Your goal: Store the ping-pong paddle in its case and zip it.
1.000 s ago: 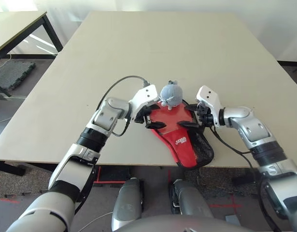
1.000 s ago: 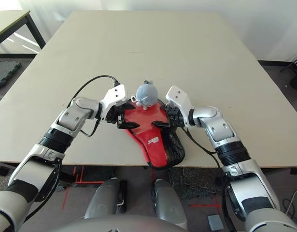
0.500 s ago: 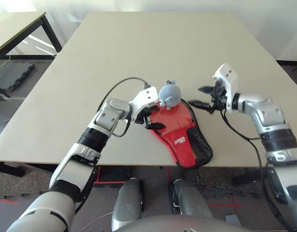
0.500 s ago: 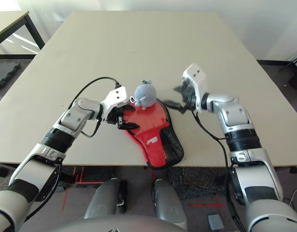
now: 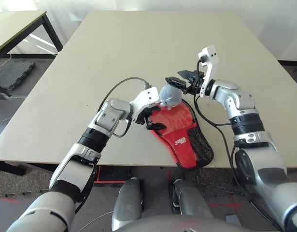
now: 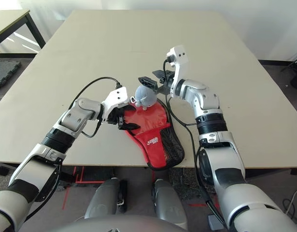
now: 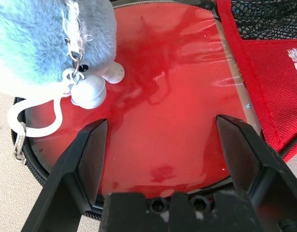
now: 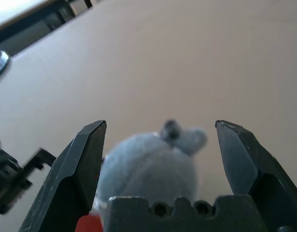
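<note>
Grippers both open over one red fabric paddle-shaped case near the table's front edge.

We see our left gripper (image 7: 160, 145) spread wide, its two black fingers (image 7: 88, 159) straddling the round red rubber face of the ping-pong paddle (image 7: 167, 101), which lies inside the open red fabric case with black zipper edge (image 5: 183, 137). Our right gripper (image 5: 183, 79) is raised off the beige table (image 5: 153, 48), equally wide, and hovers just beyond the case's round end, pointing at the small fluffy grey-blue toy (image 8: 150, 164) on a white cord (image 7: 35, 121) that sits on the paddle's far rim. The case's narrow end, with white logo and black mesh pocket (image 5: 200, 145), reaches the table's near edge. We count one paddle, one case, one toy; the handle is hidden.
</note>
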